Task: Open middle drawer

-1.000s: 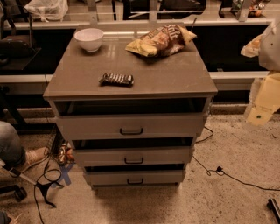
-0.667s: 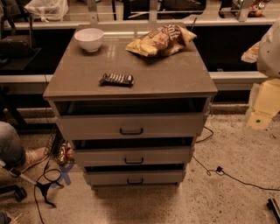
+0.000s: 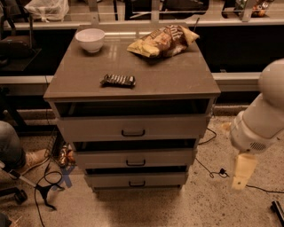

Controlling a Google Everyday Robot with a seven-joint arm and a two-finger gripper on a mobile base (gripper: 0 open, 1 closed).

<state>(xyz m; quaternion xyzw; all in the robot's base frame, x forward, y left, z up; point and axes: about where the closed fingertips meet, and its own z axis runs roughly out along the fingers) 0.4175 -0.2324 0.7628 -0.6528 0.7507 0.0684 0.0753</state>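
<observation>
Gripper (image 3: 242, 172) hangs low at the right edge, pointing down at the speckled floor (image 3: 208, 204). It's well apart from the cabinet (image 3: 202, 122) and touching nothing. Can't tell whether it's spread or closed: from this angle it reads as one pale wedge. White arm (image 3: 262, 119) runs up from it and out of view on the right.

Black cable (image 3: 207, 168) lies on the floor between the gripper and the cabinet. Lower left: a person's shoe (image 3: 35, 158) and jeans leg (image 3: 9, 144), with more loose cable nearby.

Cabinet has three stacked drawers, each with a dark bar handle at centre:
- bottom drawer (image 3: 155, 179): smallest front
- middle drawer (image 3: 168, 157): medium front, handle (image 3: 135, 163) at centre, between the other two, left of and well apart from the gripper. Dark gap above the front; it looks out a little, though that could be shadow.
- top drawer (image 3: 168, 127): tallest, widest front, with a dark slot above it under the top.

On the cabinet top (image 3: 177, 82): dark wrapped candy bar (image 3: 118, 80) near the front, left of centre. White bowl (image 3: 90, 39) upright at the back left. Chip bag (image 3: 163, 41) lies flat at the back right, apart from the bowl.

Behind is a rail with a plastic bag (image 3: 46, 8) at the upper left.
</observation>
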